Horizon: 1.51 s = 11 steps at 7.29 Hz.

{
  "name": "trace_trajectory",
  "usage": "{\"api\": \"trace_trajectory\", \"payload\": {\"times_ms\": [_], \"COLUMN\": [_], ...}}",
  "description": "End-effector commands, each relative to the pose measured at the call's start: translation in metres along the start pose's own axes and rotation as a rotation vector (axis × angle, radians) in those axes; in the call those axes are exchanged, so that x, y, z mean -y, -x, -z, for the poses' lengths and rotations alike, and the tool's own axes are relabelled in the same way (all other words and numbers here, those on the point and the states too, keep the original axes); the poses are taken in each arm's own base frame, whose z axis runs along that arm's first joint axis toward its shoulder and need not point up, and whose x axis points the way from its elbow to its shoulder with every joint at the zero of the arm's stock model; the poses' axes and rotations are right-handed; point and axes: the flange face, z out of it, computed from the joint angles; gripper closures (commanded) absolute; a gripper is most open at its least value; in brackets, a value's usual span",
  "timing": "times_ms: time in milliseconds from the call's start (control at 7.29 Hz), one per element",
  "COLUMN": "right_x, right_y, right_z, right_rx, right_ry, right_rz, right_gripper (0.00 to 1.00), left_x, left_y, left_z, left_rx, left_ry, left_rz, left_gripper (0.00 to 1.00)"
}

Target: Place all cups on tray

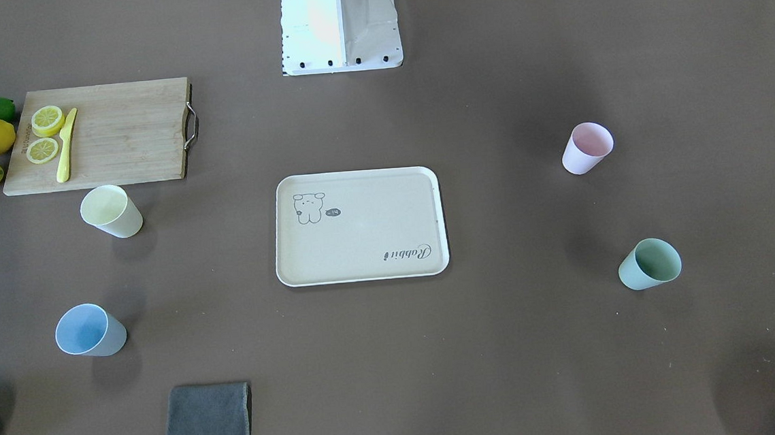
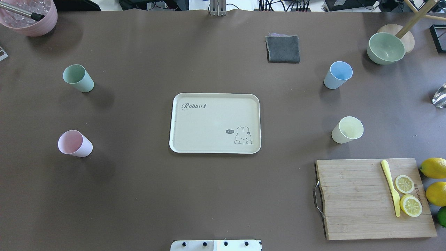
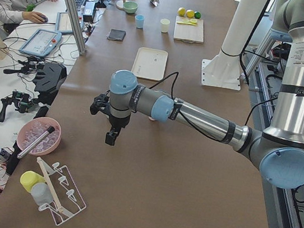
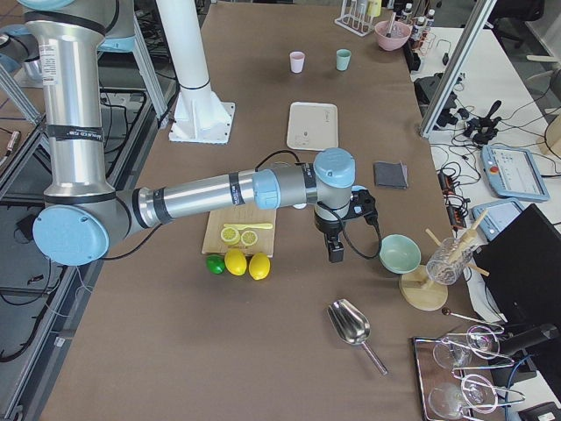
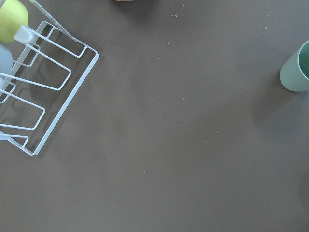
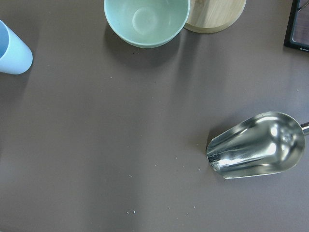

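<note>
Tray: the cream tray (image 2: 195, 122) with the rabbit drawing lies flat at the middle of the brown worktop (image 2: 139, 195); all four cups stand upright on the worktop, well apart from it.
Mint-green cup (image 2: 78, 78): on the robot's left side, at the far end of the worktop.
Pink cup (image 2: 75, 143): on the left side as well, nearer the robot than the mint-green one.
Light-blue cup (image 2: 337, 75): on the robot's right side, near the grey cloth (image 2: 283, 48) and the pale-green bowl (image 2: 385, 48).
Pale-yellow cup (image 2: 347, 130): on the right side, between the light-blue cup and the wooden cutting board (image 2: 362, 198).
Cutting board: carries two lemon slices (image 2: 407, 194) and a yellow knife (image 2: 391, 186); whole lemons (image 2: 435, 181) lie beside it.
Left gripper (image 3: 111, 136): hangs above bare worktop near the pink pot (image 3: 38, 135) and the wire rack (image 3: 58, 194); whether it is open or closed cannot be told.
Right gripper (image 4: 335, 253): hangs above the worktop between the cutting board and the pale-green bowl, with a metal scoop (image 4: 351, 324) near; its state cannot be told either.
</note>
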Motion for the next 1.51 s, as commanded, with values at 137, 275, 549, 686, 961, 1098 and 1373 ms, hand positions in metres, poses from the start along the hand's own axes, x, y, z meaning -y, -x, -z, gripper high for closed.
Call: {"api": "trace_trajectory", "payload": {"times_ms": [137,275,549,686,961,1098,1373], "right_x": [-0.001,-0.002,0.000,0.001,0.007,0.023,0.030], "right_y": [0.001,0.002,0.013,0.018,0.041,0.065,0.122], "right_z": [-0.002,-0.007,-0.012,-0.015,-0.025,-0.029,-0.062], "right_rx": [0.015,0.067,0.117,0.120,0.131,0.137,0.169], "right_ry": [0.005,0.011,0.020,0.027,0.047,0.053,0.033], "right_rz": [-0.005,-0.014,-0.007,0.002,0.036,-0.018,-0.084], "right_gripper": [0.00,0.00,0.00,0.00,0.00,0.01,0.02], "left_x": [0.000,0.000,0.004,0.003,0.011,0.017,0.027], "left_y": [-0.003,-0.003,-0.020,-0.020,-0.034,-0.051,-0.120], "left_z": [0.002,0.000,-0.011,-0.011,-0.011,-0.010,-0.032], "left_rx": [-0.009,-0.009,-0.023,-0.021,-0.028,-0.036,-0.096], "left_ry": [-0.004,-0.002,0.017,0.017,0.014,0.009,-0.034], "left_rz": [-0.004,-0.005,-0.038,-0.039,-0.065,-0.043,0.085], "left_gripper": [0.02,0.02,0.02,0.02,0.02,0.02,0.02]}}
